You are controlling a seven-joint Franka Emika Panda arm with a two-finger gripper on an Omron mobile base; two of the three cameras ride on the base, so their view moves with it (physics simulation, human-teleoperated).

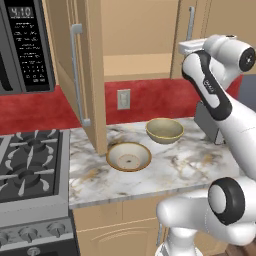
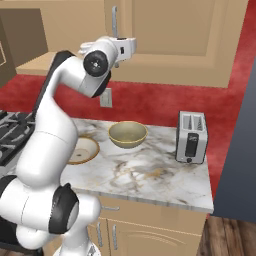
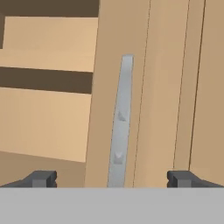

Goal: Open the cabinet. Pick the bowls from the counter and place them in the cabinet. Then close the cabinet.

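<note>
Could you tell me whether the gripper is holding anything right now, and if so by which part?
Nothing is held: the gripper is open, facing the cabinet door's handle.

Simulated kitchen, background elements. Back wall [image 1: 45, 112]: deep red, mottled, carrying a white outlet plate [image 1: 123, 99] above the worktop level. Far left: black microwave [image 1: 25, 45] with a lit keypad panel, mounted over a black gas stove [image 1: 27, 165] with grated burners and a row of knobs [image 1: 27, 232] on its front. Lower drawer fronts [image 2: 145, 227] in light tan wood with silver bar pulls run beneath the worktop. Far right: silver two-slot toaster [image 2: 191, 136] standing near the wall. Floor [image 2: 227, 237]: dark wood planks, at lower right. A grey-blue panel [image 2: 240, 150] bounds the right side. Lighting is even, without strong shadows.
</note>
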